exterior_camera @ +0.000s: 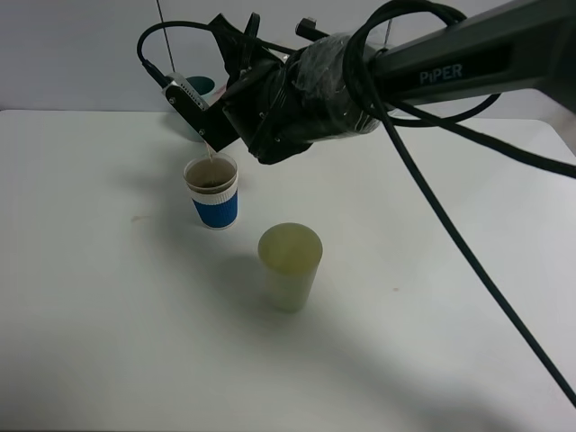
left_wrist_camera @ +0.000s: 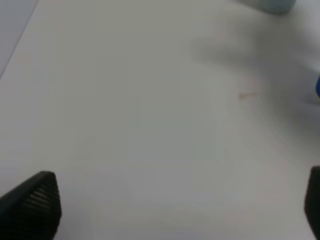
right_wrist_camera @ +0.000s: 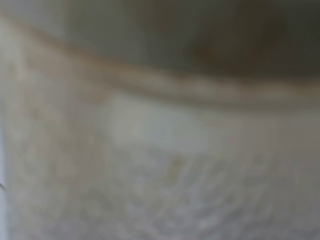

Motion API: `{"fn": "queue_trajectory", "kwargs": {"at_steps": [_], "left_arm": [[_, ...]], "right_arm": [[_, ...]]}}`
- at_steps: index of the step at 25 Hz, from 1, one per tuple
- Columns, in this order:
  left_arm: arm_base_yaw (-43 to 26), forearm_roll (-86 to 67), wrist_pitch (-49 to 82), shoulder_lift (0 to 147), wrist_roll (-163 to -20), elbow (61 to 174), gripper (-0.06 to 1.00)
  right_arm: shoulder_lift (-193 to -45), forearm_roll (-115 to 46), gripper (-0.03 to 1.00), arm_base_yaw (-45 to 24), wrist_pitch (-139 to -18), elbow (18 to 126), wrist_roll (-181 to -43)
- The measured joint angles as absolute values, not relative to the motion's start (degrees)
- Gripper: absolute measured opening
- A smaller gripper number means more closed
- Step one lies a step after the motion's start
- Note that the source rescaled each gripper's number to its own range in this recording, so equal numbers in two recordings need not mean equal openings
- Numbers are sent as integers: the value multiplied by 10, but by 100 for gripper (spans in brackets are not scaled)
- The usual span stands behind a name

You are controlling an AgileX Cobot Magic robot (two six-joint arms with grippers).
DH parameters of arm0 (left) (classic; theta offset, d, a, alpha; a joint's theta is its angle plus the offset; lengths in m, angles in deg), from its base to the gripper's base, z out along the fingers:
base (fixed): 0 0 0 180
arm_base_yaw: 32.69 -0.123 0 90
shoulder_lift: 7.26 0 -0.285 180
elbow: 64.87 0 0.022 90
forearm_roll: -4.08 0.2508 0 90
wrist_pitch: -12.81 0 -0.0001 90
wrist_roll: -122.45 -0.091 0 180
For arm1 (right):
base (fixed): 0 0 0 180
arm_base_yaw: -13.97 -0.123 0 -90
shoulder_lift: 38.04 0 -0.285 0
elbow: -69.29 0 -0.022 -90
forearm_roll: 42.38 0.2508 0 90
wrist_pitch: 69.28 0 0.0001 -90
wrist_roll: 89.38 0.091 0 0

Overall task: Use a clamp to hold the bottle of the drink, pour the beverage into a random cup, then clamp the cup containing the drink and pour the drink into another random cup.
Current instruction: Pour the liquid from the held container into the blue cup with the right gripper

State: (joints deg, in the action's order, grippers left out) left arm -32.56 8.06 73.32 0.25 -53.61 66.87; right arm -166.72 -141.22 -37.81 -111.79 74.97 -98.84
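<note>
Nearby, in the left wrist view, the left gripper (left_wrist_camera: 170, 210) hangs over the bare white table (left_wrist_camera: 140, 125). Its two dark fingertips (left_wrist_camera: 31, 206) stand wide apart, and nothing is between them.

Seen from high up, the pale green cup (exterior_camera: 290, 266) stands closest to the front. It is upright and on its own.

A bit further back and to the left stands the blue and white cup (exterior_camera: 212, 193), also upright. Some brown drink (exterior_camera: 211, 184) sits inside it.

Just above that cup's rim is the right gripper (exterior_camera: 205, 128), at the end of a black arm (exterior_camera: 423, 67) that reaches across from the right. It is squeezed tight on another cup (right_wrist_camera: 160, 160). The right wrist view is filled with the held cup, very blurry, pale with a peach band. From high up the gripper hides most of the held cup, so I cannot tell how far it is tipped. Only a pale bit pokes down toward the blue and white cup.

Farthest back, the teal cup (exterior_camera: 200, 86) peeks out from behind the gripper.
</note>
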Motion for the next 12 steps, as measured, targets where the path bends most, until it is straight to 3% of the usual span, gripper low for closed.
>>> {"fn": "queue_trajectory", "kwargs": {"at_steps": [12], "left_arm": [[-326, 81, 733, 2, -536, 669, 99]], "right_arm": [[-1667, -1413, 1, -378, -1097, 750, -1029]]}}
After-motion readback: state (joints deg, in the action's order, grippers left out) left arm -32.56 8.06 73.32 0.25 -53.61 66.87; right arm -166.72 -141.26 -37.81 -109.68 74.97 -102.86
